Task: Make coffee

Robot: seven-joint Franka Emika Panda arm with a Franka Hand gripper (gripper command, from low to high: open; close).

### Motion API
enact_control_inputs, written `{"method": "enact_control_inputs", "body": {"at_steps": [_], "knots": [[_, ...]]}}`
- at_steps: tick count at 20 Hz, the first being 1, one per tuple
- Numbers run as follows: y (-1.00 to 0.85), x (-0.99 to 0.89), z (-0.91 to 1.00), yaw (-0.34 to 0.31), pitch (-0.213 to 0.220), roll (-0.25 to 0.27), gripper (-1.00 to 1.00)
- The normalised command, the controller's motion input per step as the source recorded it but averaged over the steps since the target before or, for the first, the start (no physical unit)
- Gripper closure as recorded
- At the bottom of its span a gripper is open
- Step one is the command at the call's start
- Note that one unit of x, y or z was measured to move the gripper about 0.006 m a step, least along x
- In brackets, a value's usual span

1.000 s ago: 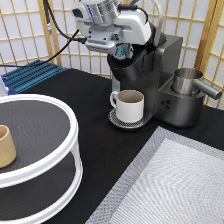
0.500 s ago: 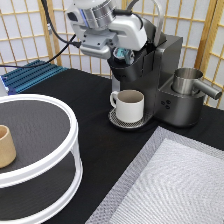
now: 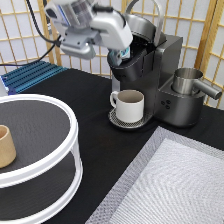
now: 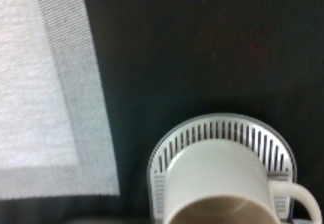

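Note:
My gripper point(image 3: 123, 53) hangs at the front of the black coffee machine's point(image 3: 162, 70) brew head, whose lid is raised. It is partly open. A cream-white mug point(image 3: 131, 104) stands on the machine's drip tray point(image 3: 116, 121), straight below the gripper. The wrist view looks down on the mug point(image 4: 219, 185) and the slotted drip tray point(image 4: 211, 131).
A steel pitcher point(image 3: 189, 81) sits on the machine's right side. A white two-tier round stand point(image 3: 60, 165) at the exterior view's left carries a tan wooden cup point(image 3: 5, 146). A grey mat point(image 3: 175, 185) lies at the bottom right. A blue rack point(image 3: 30, 75) lies at the back left.
The arm's body has swung toward the exterior view's left and tilted, while the gripper stayed at the machine's brew head, shifting only slightly left.

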Motion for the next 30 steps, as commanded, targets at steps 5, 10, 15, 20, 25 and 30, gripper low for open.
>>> {"method": "enact_control_inputs", "body": {"at_steps": [5, 10, 15, 20, 25, 30], "knots": [[0.95, 0.0, 1.0, -0.032, -0.009, -0.099, -1.0], [0.92, 0.0, 1.0, -0.039, 0.0, -0.151, -1.0], [0.77, 0.18, 0.77, -0.031, 0.045, -0.288, -1.0], [0.49, 0.38, 0.14, -0.05, 0.078, -0.302, -1.0], [0.13, 0.56, 0.02, -0.017, 0.142, -0.251, -1.0], [-0.01, 0.71, 0.16, -0.018, 0.151, -0.124, -1.0]]}}
